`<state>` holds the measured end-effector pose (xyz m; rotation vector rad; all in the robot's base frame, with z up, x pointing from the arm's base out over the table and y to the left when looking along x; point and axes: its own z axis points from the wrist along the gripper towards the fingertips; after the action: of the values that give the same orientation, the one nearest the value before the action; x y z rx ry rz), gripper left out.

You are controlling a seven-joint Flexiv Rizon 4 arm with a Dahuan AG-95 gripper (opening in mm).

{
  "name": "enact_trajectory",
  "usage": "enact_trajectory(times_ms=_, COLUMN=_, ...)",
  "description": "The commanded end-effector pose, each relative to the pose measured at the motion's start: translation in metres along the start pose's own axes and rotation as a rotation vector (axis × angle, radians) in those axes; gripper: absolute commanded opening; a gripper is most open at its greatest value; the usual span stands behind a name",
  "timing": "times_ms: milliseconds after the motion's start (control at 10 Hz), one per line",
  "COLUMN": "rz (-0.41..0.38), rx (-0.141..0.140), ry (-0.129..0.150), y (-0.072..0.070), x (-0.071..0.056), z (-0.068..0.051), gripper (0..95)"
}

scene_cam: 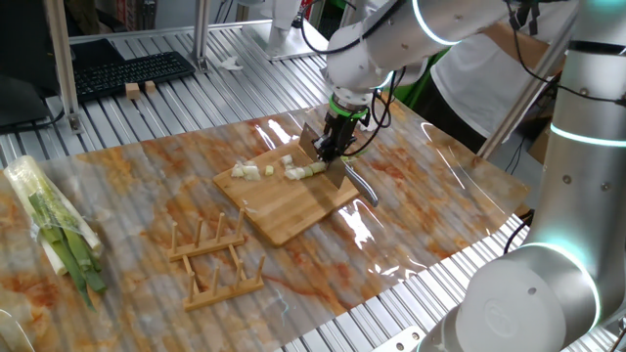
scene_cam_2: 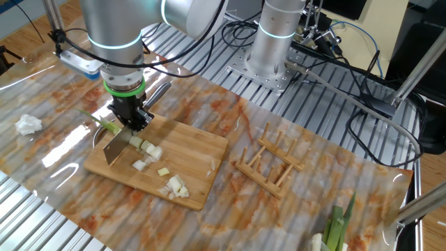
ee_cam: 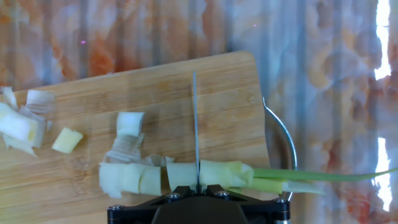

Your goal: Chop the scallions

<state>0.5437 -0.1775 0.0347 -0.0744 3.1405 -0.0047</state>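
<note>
The wooden board lies mid-table. Across its edge lies the scallion stalk, its green tail running off the board. Cut pale chunks are scattered on the board. My gripper is shut on a knife. The blade stands edge-down on the stalk, just beside the last cut piece.
A wooden rack stands beside the board. A plastic-wrapped bundle of stalks lies near the table's end. A curved metal piece rests at the board's edge. Crumpled white paper lies nearby.
</note>
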Motion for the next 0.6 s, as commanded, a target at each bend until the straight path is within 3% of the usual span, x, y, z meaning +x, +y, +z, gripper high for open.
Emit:
enact_trajectory(times_ms=100, rz=-0.002, rx=0.009, ry=0.047, y=0.004, x=0.0, z=-0.011, gripper=0.0)
enact_trajectory(times_ms=600, rz=0.019, rx=-0.006, ry=0.05, y=0.003, x=0.003, z=-0.022, gripper=0.0)
